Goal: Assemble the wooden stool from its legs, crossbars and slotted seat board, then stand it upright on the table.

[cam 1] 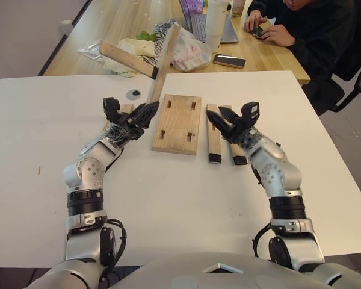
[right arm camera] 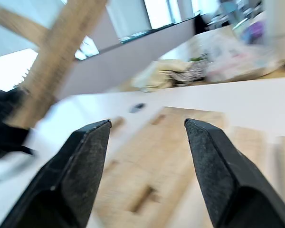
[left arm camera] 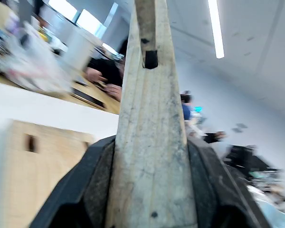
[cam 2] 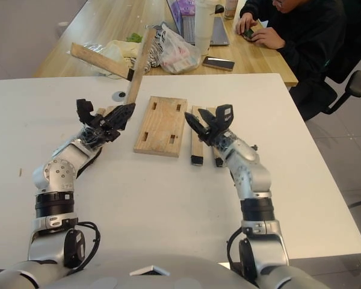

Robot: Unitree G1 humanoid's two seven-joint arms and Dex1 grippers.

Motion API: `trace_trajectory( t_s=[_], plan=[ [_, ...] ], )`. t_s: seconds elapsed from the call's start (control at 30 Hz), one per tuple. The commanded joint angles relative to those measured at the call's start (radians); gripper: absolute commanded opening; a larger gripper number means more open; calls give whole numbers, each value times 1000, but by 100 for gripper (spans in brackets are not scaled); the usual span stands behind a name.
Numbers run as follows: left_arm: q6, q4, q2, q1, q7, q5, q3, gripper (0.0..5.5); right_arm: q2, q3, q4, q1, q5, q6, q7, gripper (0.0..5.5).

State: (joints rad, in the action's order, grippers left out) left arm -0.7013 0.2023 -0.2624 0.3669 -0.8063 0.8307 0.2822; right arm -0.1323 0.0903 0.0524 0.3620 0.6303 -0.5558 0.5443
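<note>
Fingers [left arm camera: 92,185] of the left gripper [cam 1: 145,112] are clamped on the sides of a leg [cam 1: 166,55], gripping its lower end. That leg is held off the worktop [cam 1: 168,205] and slants up and away, its top past the far edge. A crossbar [cam 1: 123,58] is joined to it partway up and sticks out toward the left, also in the air. The left wrist view shows the crossbar's black end against the leg's face above the grip. Below the left gripper a short piece [cam 1: 127,109] of wood lies on the worktop, mostly hidden by the gripper.

The board [cam 1: 177,123] lies flat near the middle of the worktop's far half, just right of the left gripper, its four slots facing up. Just beside its right edge a second leg [cam 1: 213,137] lies flat, parallel to the board, with a dark tip toward the near edge. A third leg [cam 1: 237,154] lies just right of that one, largely covered by the right arm.

The right gripper [cam 1: 218,120] hangs over these two lying legs, its fingers [right arm camera: 88,156] partly open with nothing between them, pointing toward the board. Whether they touch the wood below I cannot tell.

A small grey disc [cam 1: 133,94] sits on the worktop near the far edge, left of the held leg's lower end.
</note>
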Motion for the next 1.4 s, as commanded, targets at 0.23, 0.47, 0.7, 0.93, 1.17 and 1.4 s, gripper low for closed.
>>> trace_trajectory(
  t_s=[0.23,0.47,0.7,0.93,1.17,1.4],
  plan=[
    [-123,209,-9,127,-343,35,-100,197,-23,172,141,305,397,-453,-18,405],
    [-165,181,-3,125,-384,61,-107,197,2,147,198,307,367,-461,-59,405],
    [-150,199,3,138,-386,29,-123,197,24,176,245,331,395,-467,-54,375],
    [-134,204,7,143,-384,1,-132,197,27,180,265,339,380,-455,-39,269],
    [-124,250,1,158,-356,-34,-131,226,21,184,265,314,361,-417,6,207],
    [30,433,-72,180,-278,-168,-100,341,-15,191,322,310,266,-254,72,206]
  ],
)
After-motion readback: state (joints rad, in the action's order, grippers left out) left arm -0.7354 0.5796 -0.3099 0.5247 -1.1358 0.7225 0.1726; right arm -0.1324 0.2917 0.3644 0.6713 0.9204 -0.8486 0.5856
